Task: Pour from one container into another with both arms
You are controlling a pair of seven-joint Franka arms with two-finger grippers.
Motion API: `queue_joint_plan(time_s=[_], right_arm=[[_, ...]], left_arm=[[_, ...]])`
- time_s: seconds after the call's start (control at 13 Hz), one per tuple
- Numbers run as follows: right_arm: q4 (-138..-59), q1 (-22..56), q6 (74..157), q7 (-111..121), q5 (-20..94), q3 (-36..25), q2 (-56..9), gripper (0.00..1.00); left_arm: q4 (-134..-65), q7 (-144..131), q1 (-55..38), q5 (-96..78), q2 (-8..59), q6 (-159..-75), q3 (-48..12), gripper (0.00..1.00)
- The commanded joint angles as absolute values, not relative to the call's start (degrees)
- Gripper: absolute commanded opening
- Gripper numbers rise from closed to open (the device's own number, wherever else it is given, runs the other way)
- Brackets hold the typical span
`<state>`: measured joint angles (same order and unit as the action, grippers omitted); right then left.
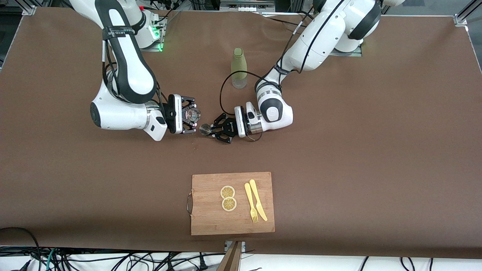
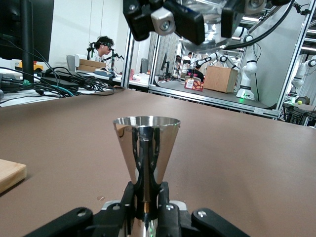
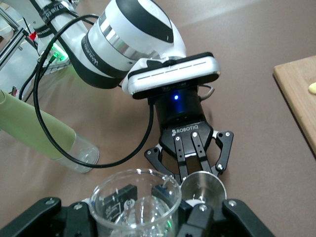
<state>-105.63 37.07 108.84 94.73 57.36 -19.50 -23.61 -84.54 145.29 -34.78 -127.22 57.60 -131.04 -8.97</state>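
Two containers are up and meeting mid-table: the right pincer (image 1: 191, 115) is clamped on a clear round glass cup (image 1: 192, 114), the left pincer (image 1: 215, 130) is clamped at the narrow waist of a shiny steel cone-shaped jigger (image 1: 205, 129). In the left wrist view the jigger (image 2: 146, 148) stands upright between the closed fingers (image 2: 129, 193), with the glass cup (image 2: 210, 17) and the right pincer (image 2: 205, 17) overhead. In the right wrist view the glass cup (image 3: 134, 202) sits just beside the jigger (image 3: 202, 187), rims near or touching, can't tell which; the left pincer (image 3: 195, 168) faces it.

Step, as I judge it: containers aligned, pour about to begin or just starting. No liquid is visible in either. The next move calls for tipping one rim over the other's mouth while the receiving arm holds level and steady; which one pours is unclear from here.

Counts:
- white robot arms with black pincers: two, right arm (image 1: 124, 67), left arm (image 1: 324, 37)
- pale green tall bottle with clear base (image 1: 238, 67): one, standing on the brown table (image 1: 376, 131) between the arm bases
- wooden cutting board (image 1: 211, 218): one, nearest the front camera
- lemon slices (image 1: 227, 192): two, on the board
- yellow plastic fork (image 1: 250, 202): one
- yellow plastic knife (image 1: 258, 199): one, beside the fork
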Motion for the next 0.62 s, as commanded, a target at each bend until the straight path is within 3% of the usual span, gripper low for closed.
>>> queue_joint_plan(time_s=[0.0, 0.54], right_arm=[[-107.49, 37.53, 109.77, 93.08, 55.55, -19.42, -21.44, 0.22], [-106.79, 38.76, 109.95, 88.86, 53.88, -19.42, -22.41, 0.22]], left_arm=[[-83.14, 146.51, -35.33, -129.81, 57.83, -132.19, -9.05, 0.00], [-83.23, 146.51, -35.24, -129.81, 57.66, -132.19, -9.05, 0.00]])
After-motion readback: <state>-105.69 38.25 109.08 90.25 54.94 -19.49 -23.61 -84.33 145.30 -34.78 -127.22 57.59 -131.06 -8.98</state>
